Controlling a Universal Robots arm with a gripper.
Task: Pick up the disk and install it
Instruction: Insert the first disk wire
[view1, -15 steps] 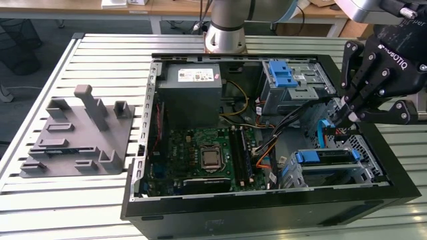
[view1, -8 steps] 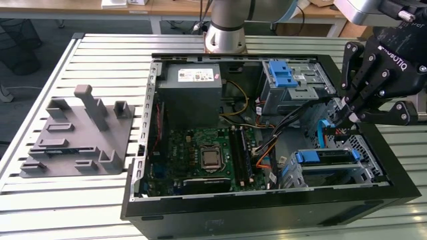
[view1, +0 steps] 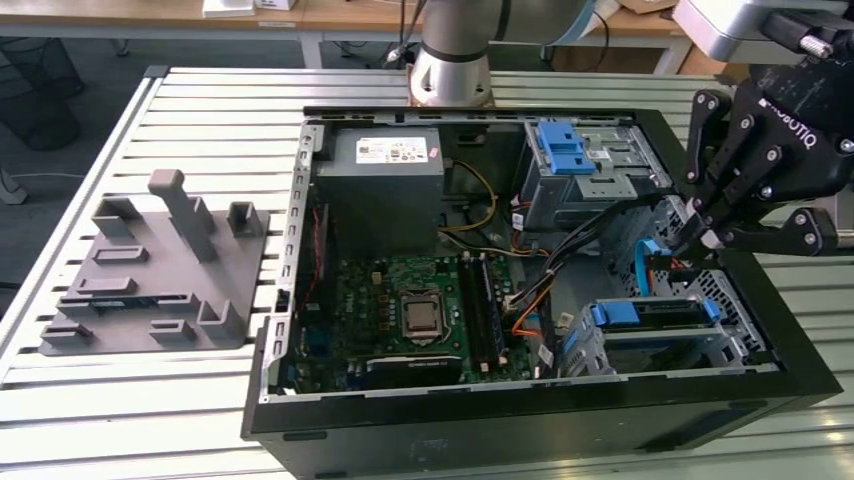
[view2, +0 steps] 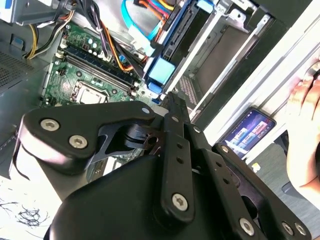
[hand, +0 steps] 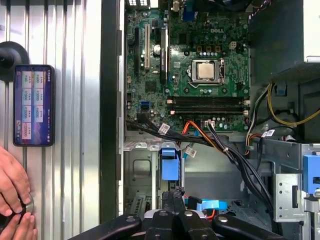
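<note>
1. The disk (view1: 650, 312) is standing on its long edge inside the grey metal drive cage (view1: 731, 338), in a corner of the open computer case (view1: 534, 425) toward the exterior view's right.
2. Its bright blue carrier bracket is framing the dark body.
3. In both wrist views, the bracket's blue end is facing the motherboard (hand: 200, 65).

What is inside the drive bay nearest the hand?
The disk, its blue carrier end showing in the exterior view, sits in the grey cage, with the hand close by. The cage walls cover most of the disk's body, so how far it is seated cannot be told.
</note>
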